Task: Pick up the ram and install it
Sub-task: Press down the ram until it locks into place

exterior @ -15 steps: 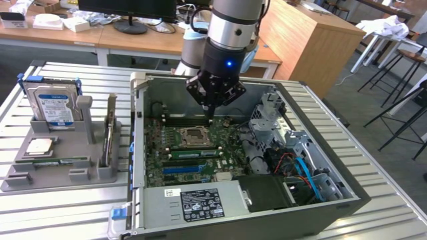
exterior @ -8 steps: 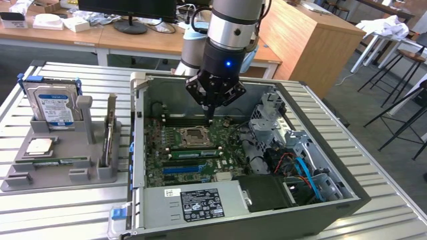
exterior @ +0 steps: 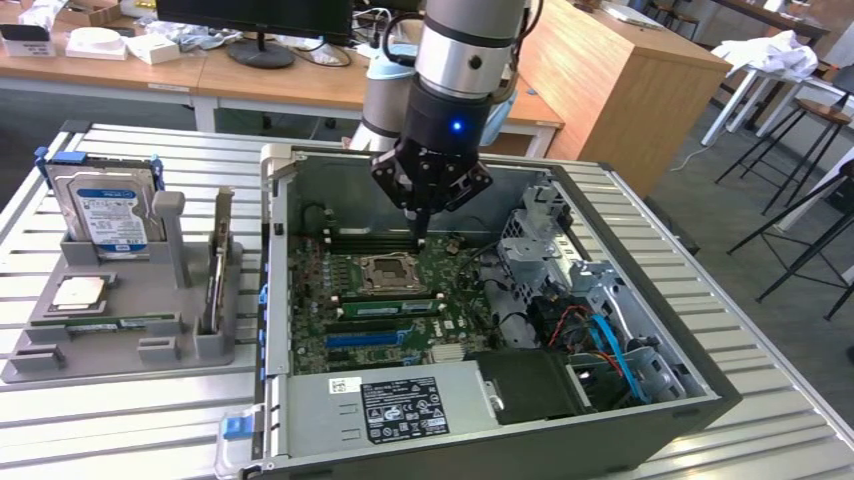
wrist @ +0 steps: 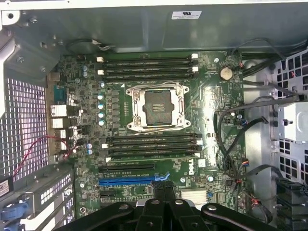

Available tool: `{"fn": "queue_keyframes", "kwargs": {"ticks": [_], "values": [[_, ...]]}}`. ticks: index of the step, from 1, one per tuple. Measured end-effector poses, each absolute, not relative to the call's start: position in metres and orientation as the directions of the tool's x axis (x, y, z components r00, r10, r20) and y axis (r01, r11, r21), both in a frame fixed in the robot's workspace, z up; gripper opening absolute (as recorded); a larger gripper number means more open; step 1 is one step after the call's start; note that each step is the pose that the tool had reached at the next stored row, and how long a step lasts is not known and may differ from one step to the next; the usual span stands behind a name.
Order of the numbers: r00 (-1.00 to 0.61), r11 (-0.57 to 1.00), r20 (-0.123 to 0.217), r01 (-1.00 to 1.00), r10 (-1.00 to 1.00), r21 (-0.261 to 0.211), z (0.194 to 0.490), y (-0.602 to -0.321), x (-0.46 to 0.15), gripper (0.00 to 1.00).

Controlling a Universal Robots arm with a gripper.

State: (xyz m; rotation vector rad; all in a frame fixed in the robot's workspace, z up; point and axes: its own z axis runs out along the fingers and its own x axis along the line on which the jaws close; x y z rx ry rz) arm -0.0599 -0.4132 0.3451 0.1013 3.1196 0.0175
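My gripper point(exterior: 420, 236) hangs inside the open computer case, high above the motherboard point(exterior: 350, 345) around the processor socket point(exterior: 387, 272). Its fingers are pressed together with nothing between them. In the wrist view the shut gripper point(wrist: 163, 188) sits over the board near the long blue slot point(wrist: 127, 182). The ram point(exterior: 114, 323), a thin green stick, lies flat in the grey holder point(exterior: 187, 345) on the exterior view's left, well away from the gripper. Dark memory slots point(wrist: 151, 144) run beside the socket point(wrist: 157, 107); I cannot tell if one is filled.
The grey holder also carries a blue hard drive point(exterior: 107, 215), a silver processor chip point(exterior: 78, 293) and a thin board standing on edge point(exterior: 219, 262). Case walls, a drive cage point(exterior: 547, 240), cables point(wrist: 231, 139) and the power supply point(exterior: 400, 405) surround the motherboard. Desks stand behind.
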Motion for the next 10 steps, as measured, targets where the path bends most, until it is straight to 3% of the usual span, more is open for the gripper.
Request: {"fn": "queue_keyframes", "kwargs": {"ticks": [10], "values": [[-0.998, 0.998, -0.020, 0.065, 0.065, 0.012, 0.3475, -0.4132, -0.0599, 0.10]]}}
